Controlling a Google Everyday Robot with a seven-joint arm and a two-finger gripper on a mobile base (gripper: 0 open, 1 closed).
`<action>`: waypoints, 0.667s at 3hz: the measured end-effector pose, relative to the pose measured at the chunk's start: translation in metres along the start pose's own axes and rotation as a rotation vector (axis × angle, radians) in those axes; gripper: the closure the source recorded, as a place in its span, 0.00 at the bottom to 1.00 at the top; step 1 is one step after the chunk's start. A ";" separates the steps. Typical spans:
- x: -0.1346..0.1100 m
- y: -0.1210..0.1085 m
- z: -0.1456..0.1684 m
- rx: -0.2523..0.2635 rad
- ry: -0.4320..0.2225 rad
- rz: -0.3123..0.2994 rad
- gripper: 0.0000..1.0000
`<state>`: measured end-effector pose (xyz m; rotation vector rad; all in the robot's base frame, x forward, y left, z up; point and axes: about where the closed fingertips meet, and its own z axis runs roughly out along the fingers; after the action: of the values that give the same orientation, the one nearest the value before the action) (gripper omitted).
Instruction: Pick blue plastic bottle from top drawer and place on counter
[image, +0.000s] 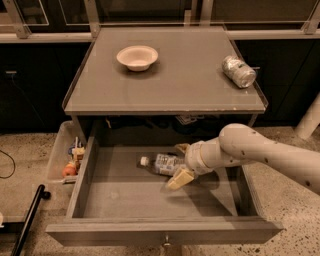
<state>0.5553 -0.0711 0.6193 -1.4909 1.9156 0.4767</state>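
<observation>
The blue plastic bottle (161, 162) lies on its side on the grey floor of the open top drawer (125, 200), white cap pointing left. My gripper (181, 163) reaches into the drawer from the right and is open. One pale finger (180, 178) is in front of the bottle's base end and the other (182, 148) is behind it, so the jaws straddle that end. The counter (170, 85) is above the drawer.
A pale bowl (137, 56) sits at the counter's back left and a silver can (238, 71) lies at its right edge. A narrow pale tray (62, 155) of small colourful items hangs left of the drawer. A black pole (27, 220) leans at the lower left.
</observation>
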 end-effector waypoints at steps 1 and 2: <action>0.000 0.000 0.000 0.000 0.000 0.000 0.42; 0.000 0.000 0.000 0.000 0.000 0.000 0.65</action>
<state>0.5552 -0.0711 0.6194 -1.4909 1.9158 0.4771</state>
